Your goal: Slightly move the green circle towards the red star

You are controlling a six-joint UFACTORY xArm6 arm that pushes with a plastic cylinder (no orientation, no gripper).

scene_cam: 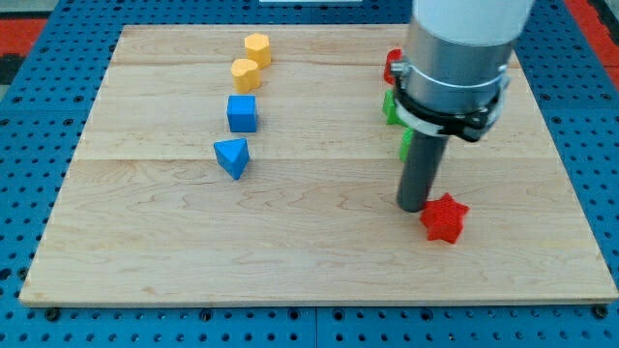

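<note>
The red star (445, 217) lies on the wooden board at the view's right, below the middle. My tip (416, 206) stands just left of it, touching or nearly touching its upper left side. Two green blocks show only as slivers behind the arm: one (391, 107) at the rod's upper left and one (406, 145) right beside the rod, above my tip. Their shapes are hidden, so I cannot tell which is the green circle. A red block (392, 66) peeks out above them, mostly hidden by the arm.
On the view's left half stand a yellow block (257, 47), a second yellow block (246, 73), a blue cube (243, 113) and a blue triangle (232, 157) in a rough column. The board's right edge (571, 184) is near the red star.
</note>
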